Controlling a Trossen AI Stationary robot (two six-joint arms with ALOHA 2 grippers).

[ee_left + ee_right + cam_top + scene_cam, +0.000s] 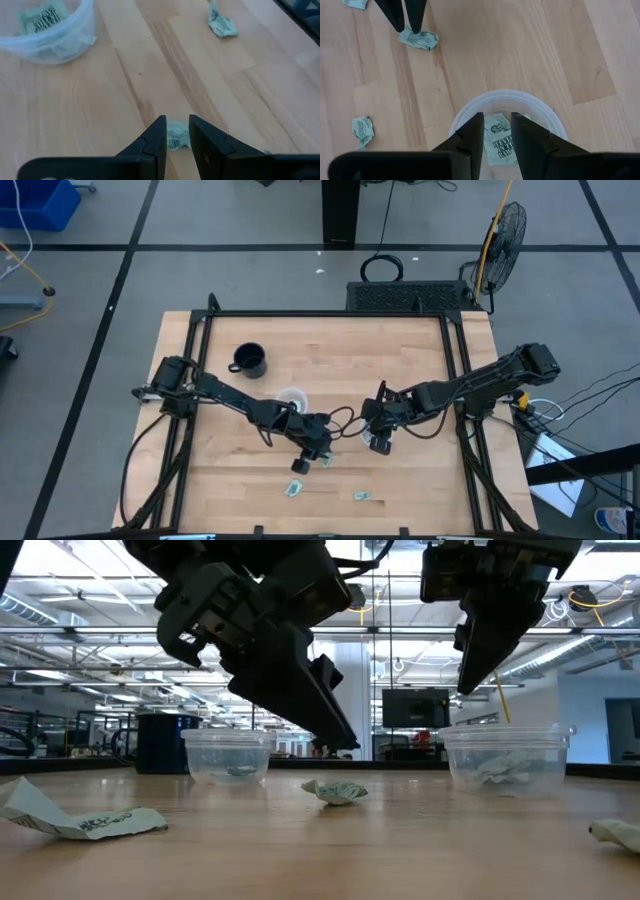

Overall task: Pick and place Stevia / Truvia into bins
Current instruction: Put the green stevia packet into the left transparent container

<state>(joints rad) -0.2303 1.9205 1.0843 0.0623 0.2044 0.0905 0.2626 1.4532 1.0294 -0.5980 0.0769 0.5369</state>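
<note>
Left gripper above packet — low.

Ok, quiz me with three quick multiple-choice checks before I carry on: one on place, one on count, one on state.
1. Where is the right gripper?
A. Over the black mug
B. Off the table
C. Above a clear cup

2. How many loose packets lie on the table in the low view?
A. Three
B. One
C. Six

3. How do the left gripper's jaws stand?
A. Lifting a packet over a cup
B. Slightly apart, above a packet on the wood
C. Wide open, nothing near

Answers:
1. C: the right gripper looks down into the clear cup.
2. A: packets at left, middle and right on the table.
3. B: the left gripper shows a packet below its gap.
</note>
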